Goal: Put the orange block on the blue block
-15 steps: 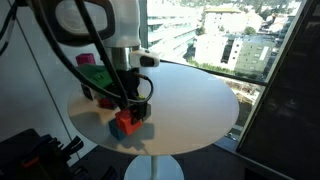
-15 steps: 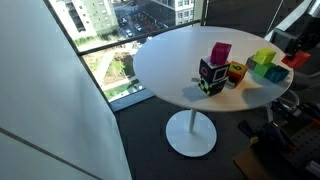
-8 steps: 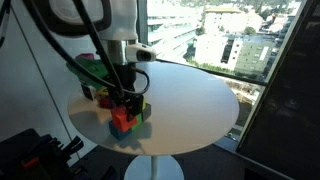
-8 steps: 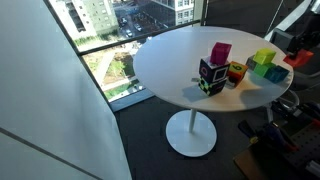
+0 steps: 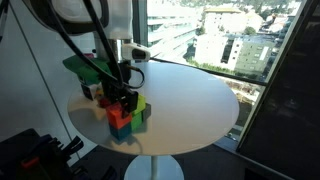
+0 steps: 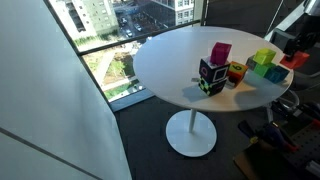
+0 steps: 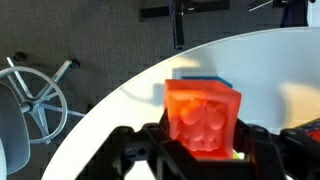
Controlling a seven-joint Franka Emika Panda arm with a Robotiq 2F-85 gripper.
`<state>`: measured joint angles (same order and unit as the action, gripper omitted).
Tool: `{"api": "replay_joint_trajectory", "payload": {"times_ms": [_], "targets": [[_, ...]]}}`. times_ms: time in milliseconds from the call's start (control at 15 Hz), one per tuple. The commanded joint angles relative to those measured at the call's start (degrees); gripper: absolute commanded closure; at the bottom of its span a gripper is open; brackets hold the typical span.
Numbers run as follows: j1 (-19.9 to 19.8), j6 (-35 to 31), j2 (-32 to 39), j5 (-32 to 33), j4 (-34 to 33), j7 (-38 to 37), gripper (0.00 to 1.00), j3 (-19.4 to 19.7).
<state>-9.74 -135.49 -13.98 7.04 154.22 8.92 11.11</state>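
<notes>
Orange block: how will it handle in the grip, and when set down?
Probably rigid: the orange block shows crisp, undeformed edges in the gripper. Flat faces suggest it won't roll, though it might tip if set off-centre on the blue block.

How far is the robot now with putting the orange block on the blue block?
Done: the gripper is shut on the orange block. In hand: it holds the block close to the blue block, whose top edge shows just behind it in the wrist view; whether they touch cannot be told. Left: to set the orange block squarely on the blue block and open the jaws.
</notes>
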Motion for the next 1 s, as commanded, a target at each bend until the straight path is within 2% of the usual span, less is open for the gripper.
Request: {"api": "replay_joint_trajectory", "payload": {"times_ms": [0,933], "targets": [[0.7,1.4,0.2,-1.4,-0.8,0.1,0.76,-0.8],[1.2,0.0,4.5,-1.4,-2.6,-0.8,0.76,-1.6]]}}
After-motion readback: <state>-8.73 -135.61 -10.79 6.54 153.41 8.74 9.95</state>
